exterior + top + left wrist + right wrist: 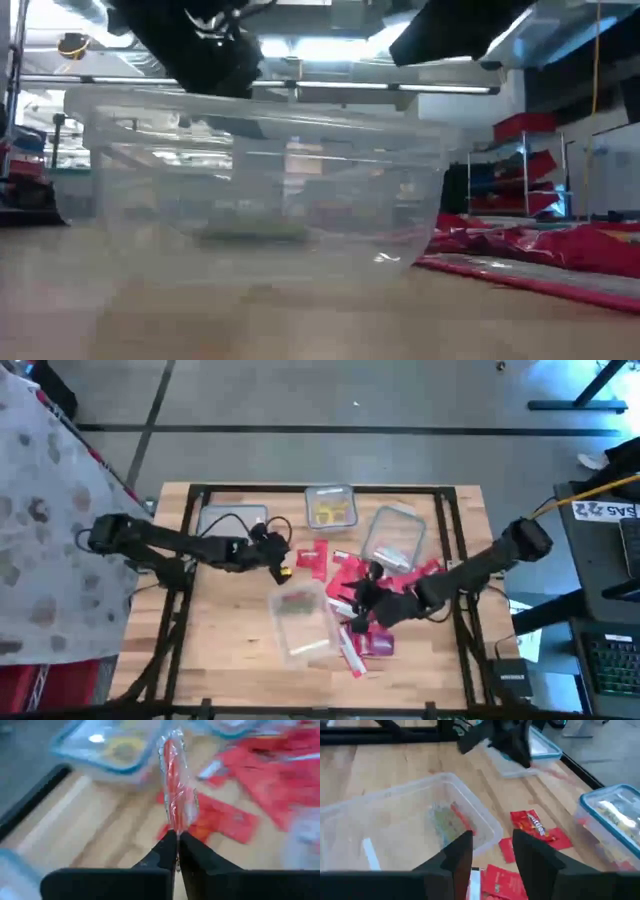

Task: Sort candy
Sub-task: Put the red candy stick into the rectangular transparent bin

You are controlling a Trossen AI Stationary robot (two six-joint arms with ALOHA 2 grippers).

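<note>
Crinkly clear wrap with a red strip inside — this sweet point(176, 785) is hanging from the left gripper point(178, 838), whose fingers are pressing together on its very end, just left of the red packets point(385, 578) heaped beside the middle tub point(303, 622). It is looking feather-light, limp and slippery, so a pinch on the twisted end seems safest. The right gripper point(492, 851) is hovering over the heap — fingers parted, holding nothing.

The left gripper point(177, 839), reaching in from nine o'clock, is pinched tight on a clear-wrapped red candy point(176, 787), while the right gripper point(491, 851), extended from three o'clock, holds its fingers parted.
</note>
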